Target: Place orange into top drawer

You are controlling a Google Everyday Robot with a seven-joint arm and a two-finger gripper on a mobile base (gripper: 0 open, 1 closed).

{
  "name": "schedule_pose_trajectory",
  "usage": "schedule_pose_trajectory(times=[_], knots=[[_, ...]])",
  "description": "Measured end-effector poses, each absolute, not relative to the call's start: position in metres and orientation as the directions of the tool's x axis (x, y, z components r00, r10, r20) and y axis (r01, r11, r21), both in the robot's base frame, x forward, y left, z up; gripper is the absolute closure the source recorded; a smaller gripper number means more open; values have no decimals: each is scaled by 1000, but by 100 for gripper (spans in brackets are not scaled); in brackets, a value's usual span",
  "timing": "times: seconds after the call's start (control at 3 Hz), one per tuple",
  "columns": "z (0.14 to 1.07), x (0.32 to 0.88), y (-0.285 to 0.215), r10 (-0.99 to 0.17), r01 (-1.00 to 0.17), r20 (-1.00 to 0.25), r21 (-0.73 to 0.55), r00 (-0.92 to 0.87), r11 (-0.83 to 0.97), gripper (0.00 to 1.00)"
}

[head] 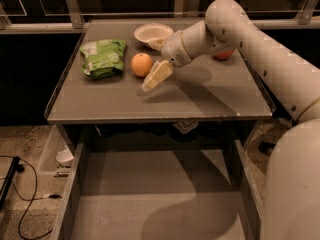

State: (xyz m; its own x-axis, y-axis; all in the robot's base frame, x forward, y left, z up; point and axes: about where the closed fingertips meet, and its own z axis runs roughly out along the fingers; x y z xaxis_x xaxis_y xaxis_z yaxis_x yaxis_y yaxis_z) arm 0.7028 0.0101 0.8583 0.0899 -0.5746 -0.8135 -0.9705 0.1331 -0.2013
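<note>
Since there's only the one camera view, here's the whole scene from it. The small round dimpled orange sits on the flat grey tabletop, left of centre and toward the far side, so it's not in the drawer yet. Just left of it lies a crumpled green plastic snack bag, and a shallow white bowl sits farther back, a bit to the right.

The big white robot arm comes in from the right and bends down over the table. Its pale cream gripper points down and left, hanging just beside the orange on its right and slightly nearer side. The gripper is fully open, but from this angle I can't say whether it's touching the fruit. It isn't grasping anything that I can see.

A reddish round fruit peeks out behind the arm on the far right.

Below the table, the wide shallow grey top drawer is pulled out toward the near side, its smooth bottom showing only shadows. A black cable trails on the speckled floor at left.
</note>
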Motion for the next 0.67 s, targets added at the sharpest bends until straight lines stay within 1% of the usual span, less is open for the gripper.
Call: schedule_pose_trajectory(times=[0.33,0.67], knots=[[853,709,16,-565,-975,-822,-179,76,129,0],[853,709,16,-565,-975,-822,-179,76,128,19]])
